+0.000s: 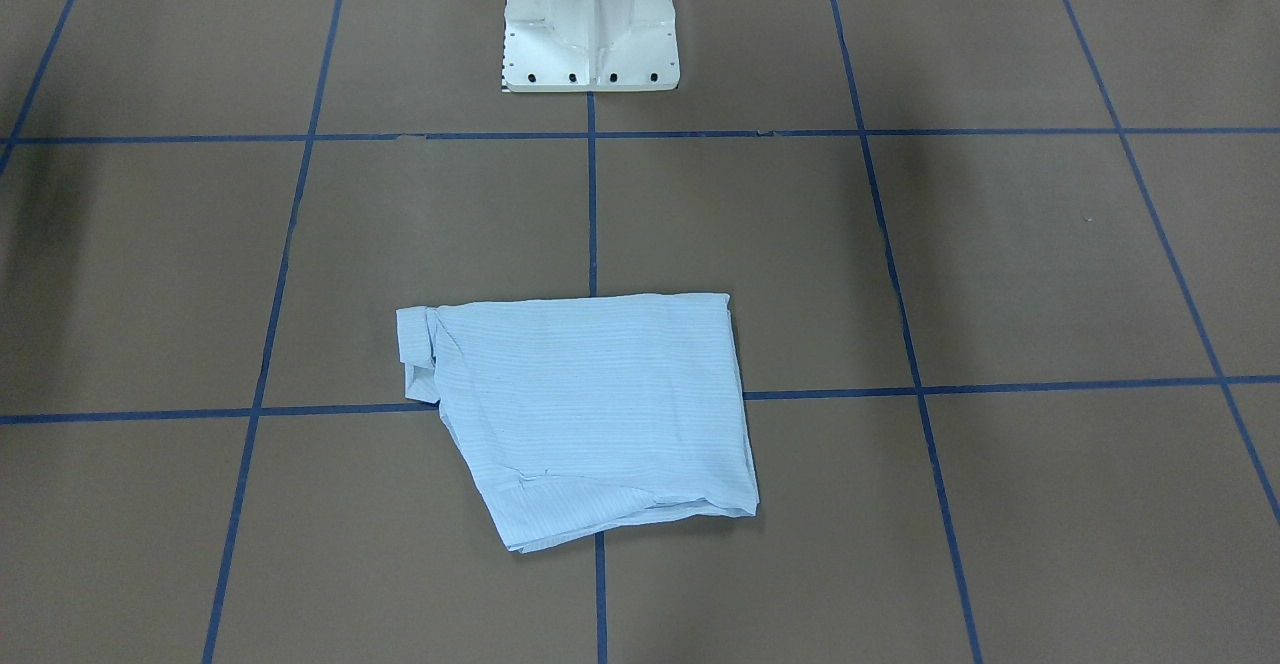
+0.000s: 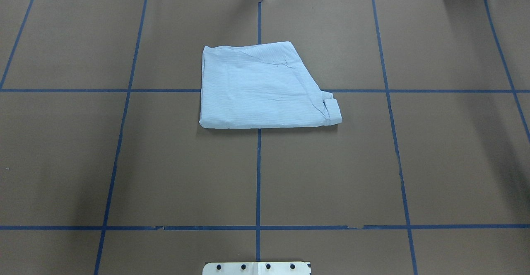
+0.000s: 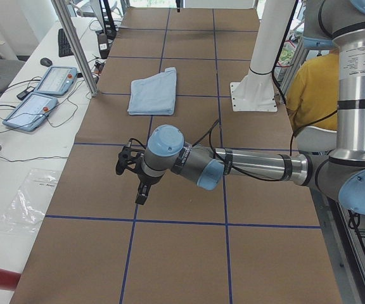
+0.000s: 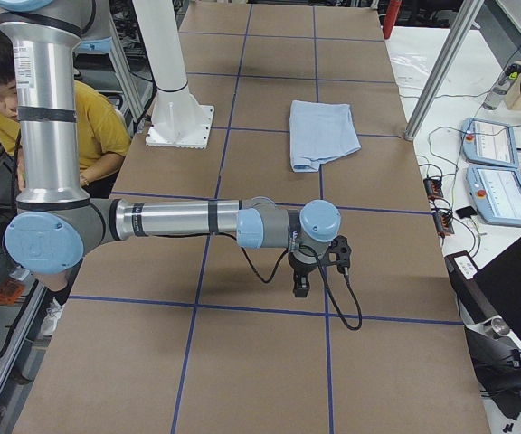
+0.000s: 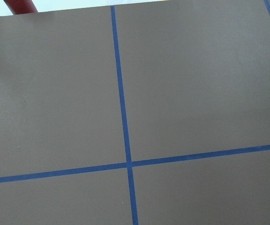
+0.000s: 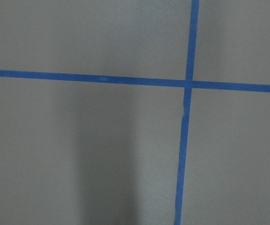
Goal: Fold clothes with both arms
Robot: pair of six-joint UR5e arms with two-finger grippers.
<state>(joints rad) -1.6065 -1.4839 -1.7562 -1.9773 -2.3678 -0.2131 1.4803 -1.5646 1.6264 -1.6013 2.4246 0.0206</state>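
Now, shirt (image 2: 265, 88): we see it folded into a flat packet on the table (image 2: 124, 163). In the overhead view it lies at 12 o'clock from the pedestal base (image 2: 256, 268), over a crossing of the blue tape lines (image 2: 258, 175).
Shirt edges: the 9 and 6 o'clock sides run straight and the 2 o'clock side slants. A small folded tab juts out at the 4 o'clock corner.
Open room: bare brown paper surrounds the packet, and it is broadest toward 3, 6 and 9 o'clock.
Left arm (image 3: 246, 166): in the left side view we find it stretched low and nearly level over the table. It is well apart from the shirt, which lies toward 12 o'clock of it.
Left gripper (image 3: 140, 197): it points down at the paper. We cannot tell whether its fingers are parted or closed, since its wrist camera shows only paper and tape.
Right arm (image 4: 170, 220): in the right side view it mirrors that pose, low and level, with the shirt far off toward 12 o'clock.
Right gripper (image 4: 300, 287): it points down, and we cannot tell its grip either.
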